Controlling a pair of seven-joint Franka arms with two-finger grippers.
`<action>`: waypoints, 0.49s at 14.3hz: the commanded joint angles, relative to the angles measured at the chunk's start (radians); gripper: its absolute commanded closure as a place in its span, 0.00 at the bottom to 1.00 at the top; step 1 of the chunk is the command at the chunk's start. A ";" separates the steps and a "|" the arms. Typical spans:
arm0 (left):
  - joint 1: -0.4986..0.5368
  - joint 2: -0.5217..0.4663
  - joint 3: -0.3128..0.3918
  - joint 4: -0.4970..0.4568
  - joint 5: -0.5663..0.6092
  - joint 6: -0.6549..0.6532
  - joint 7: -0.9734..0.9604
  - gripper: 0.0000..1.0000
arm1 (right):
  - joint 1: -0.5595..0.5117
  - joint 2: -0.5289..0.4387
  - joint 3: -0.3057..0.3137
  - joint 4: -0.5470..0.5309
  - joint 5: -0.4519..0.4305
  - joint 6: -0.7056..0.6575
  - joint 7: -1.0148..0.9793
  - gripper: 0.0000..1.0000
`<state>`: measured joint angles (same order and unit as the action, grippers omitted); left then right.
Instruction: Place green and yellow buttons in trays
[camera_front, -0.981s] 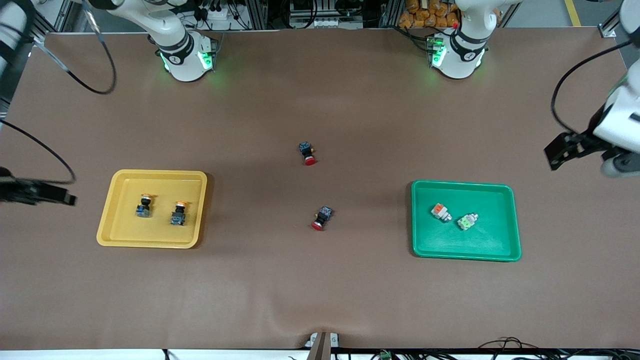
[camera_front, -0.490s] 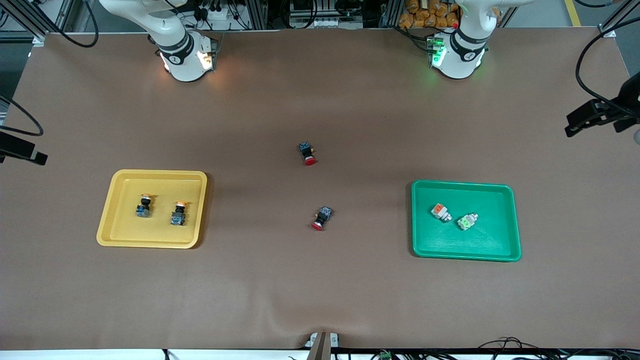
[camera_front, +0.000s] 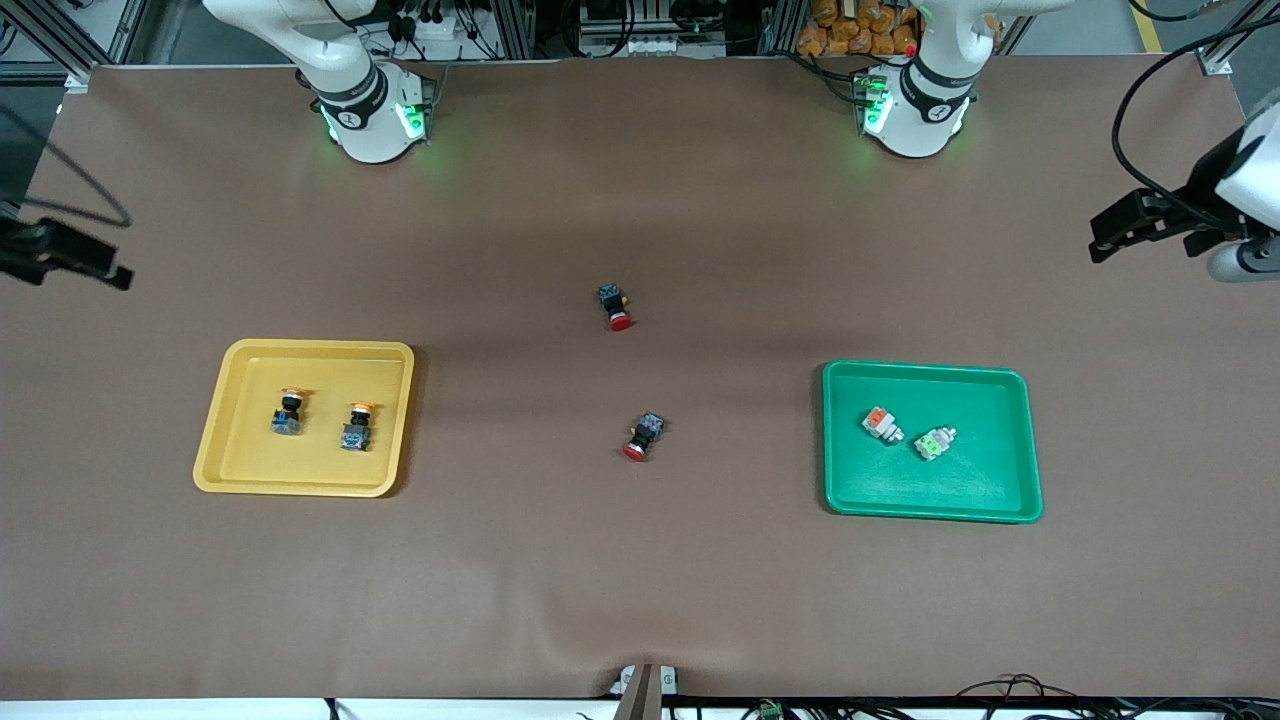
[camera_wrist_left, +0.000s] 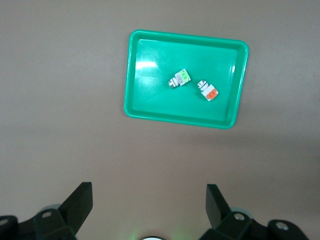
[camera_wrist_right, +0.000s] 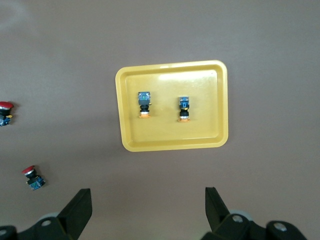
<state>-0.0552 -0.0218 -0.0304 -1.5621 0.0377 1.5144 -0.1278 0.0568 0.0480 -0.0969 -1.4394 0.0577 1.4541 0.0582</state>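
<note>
Both grippers' fingers (camera_wrist_left: 80, 205) (camera_wrist_right: 80, 207) spread, empty; yellow tray (camera_front: 228, 400) buttons (camera_front: 288, 412) lie caps toward bases.

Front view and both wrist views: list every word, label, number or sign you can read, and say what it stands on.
None can be read.
Right arm's base: a small dark mark on its collar, too small to read.
Left arm's base: the same, unreadable.
Trays and buttons: no lettering visible.

Two orange-capped buttons (camera_front: 287, 411) (camera_front: 357, 426) lie side by side in the yellow tray (camera_front: 230, 470), while two pale grey buttons, orange-blocked (camera_front: 880, 424) and green-blocked (camera_front: 934, 442), lie in the green tray (camera_front: 990, 495).
</note>
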 joint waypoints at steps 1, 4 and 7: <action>-0.018 -0.066 0.006 -0.068 -0.019 0.023 -0.026 0.00 | -0.038 -0.120 0.040 -0.154 -0.026 0.058 0.015 0.00; -0.031 -0.095 -0.005 -0.105 -0.035 0.010 -0.090 0.00 | -0.049 -0.117 -0.006 -0.138 -0.013 0.052 0.002 0.00; -0.032 -0.095 -0.005 -0.101 -0.033 0.010 -0.090 0.00 | -0.029 -0.097 0.005 -0.072 -0.050 0.036 0.006 0.00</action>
<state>-0.0866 -0.0873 -0.0373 -1.6362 0.0221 1.5158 -0.2050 0.0229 -0.0474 -0.1161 -1.5469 0.0442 1.5007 0.0600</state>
